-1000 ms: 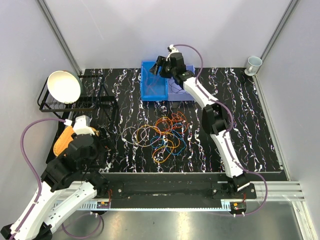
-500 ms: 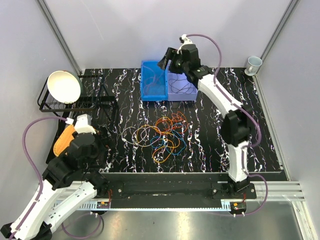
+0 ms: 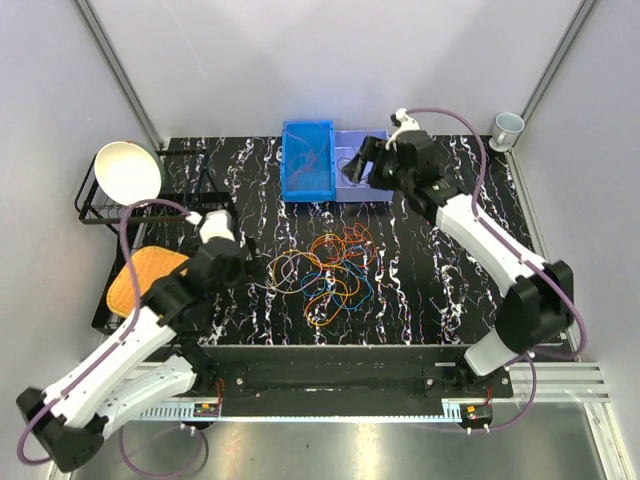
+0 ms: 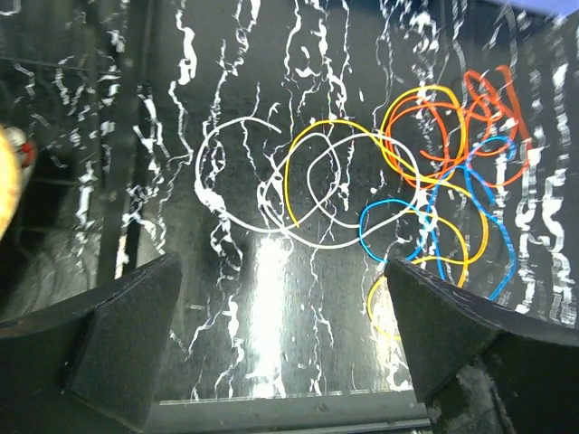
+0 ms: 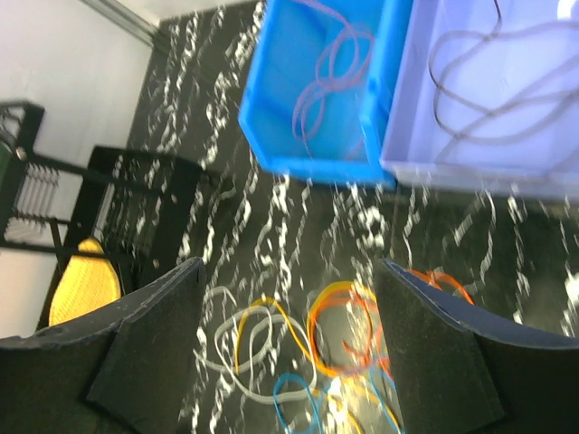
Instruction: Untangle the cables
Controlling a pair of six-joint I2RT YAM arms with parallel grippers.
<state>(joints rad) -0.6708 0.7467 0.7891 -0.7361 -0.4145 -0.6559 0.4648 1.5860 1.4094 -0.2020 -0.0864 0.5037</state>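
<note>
The cables [image 3: 327, 270] lie as a tangle of thin orange, yellow, blue, red and white loops on the middle of the black marbled table. My left gripper [image 3: 248, 252] hovers just left of the tangle, open. In the left wrist view white loops [image 4: 271, 185] and orange and blue ones [image 4: 452, 172] lie ahead of the empty left gripper [image 4: 285, 353]. My right gripper [image 3: 360, 160] hangs open over the lilac bin [image 3: 375, 192]. In its wrist view the right gripper [image 5: 289, 353] is empty, high above the cables [image 5: 335, 362].
A blue bin [image 3: 308, 190] at the back holds a reddish loop [image 5: 330, 77]; the lilac bin [image 5: 543, 136] beside it holds a dark loop [image 5: 488, 81]. A black wire rack with a white bowl [image 3: 128, 172] stands at the left, an orange mat [image 3: 140, 275] below it. A mug [image 3: 507, 127] stands back right.
My right arm swung from over the blue bin to the right and nearer, its jaws widening. My left arm reached forward toward the tangle's left side.
</note>
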